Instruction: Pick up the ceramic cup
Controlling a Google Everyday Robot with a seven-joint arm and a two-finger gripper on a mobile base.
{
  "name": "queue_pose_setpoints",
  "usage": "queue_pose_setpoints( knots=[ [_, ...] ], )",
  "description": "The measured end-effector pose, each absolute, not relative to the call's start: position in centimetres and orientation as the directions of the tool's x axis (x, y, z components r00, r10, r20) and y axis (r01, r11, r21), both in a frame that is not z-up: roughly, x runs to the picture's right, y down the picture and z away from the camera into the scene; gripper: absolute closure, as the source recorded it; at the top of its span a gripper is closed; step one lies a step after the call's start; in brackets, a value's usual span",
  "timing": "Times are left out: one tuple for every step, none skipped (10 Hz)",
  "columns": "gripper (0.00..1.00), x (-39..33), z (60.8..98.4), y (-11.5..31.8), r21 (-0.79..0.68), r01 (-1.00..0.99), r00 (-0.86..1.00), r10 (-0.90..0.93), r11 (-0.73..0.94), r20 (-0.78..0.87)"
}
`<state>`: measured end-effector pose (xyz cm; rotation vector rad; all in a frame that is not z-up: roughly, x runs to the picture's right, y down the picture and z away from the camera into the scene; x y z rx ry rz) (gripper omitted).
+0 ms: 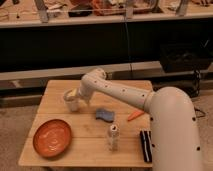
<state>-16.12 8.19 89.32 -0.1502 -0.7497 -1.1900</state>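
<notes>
- One arm [120,92] noted, reaching from lower right of the frame toward the left-centre of the wooden table [90,142].
- Gripper [75,95] found at the ceramic cup [72,100], left of centre, right at the cup's rim; hold or release could not be judged from this view.
- Cup seen upright, apparently resting on the tabletop, above the orange plate [52,137] and well apart from it.
- Elsewhere logged: blue sponge [105,115] near centre, orange carrot-like piece [135,115] to its right, pale-capped shaker bottle [113,136] lower centre, black object [145,145] at lower right edge.
- Progress judged: approach done, gripper at the cup; secure grasp unconfirmed, lift off the table not yet made.
- Remaining, by estimate: closing on the rim or wall, then raising without tipping.
</notes>
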Motion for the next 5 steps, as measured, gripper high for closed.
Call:
queue_pose_setpoints(
  knots=[
    [0.2, -16.08, 89.33, 8.22, 0.272, 0.879, 0.165, -0.784, 0.392, 0.599],
    [0.2, -16.04, 89.33, 8.23, 0.272, 0.879, 0.164, -0.784, 0.392, 0.599],
    [0.2, -16.09, 89.3, 8.27, 0.274, 0.879, 0.162, -0.784, 0.391, 0.599],
    [0.2, -16.07, 89.29, 8.28, 0.275, 0.879, 0.162, -0.784, 0.391, 0.599],
    [0.2, -16.04, 89.3, 8.27, 0.275, 0.879, 0.161, -0.785, 0.39, 0.599]
  ],
)
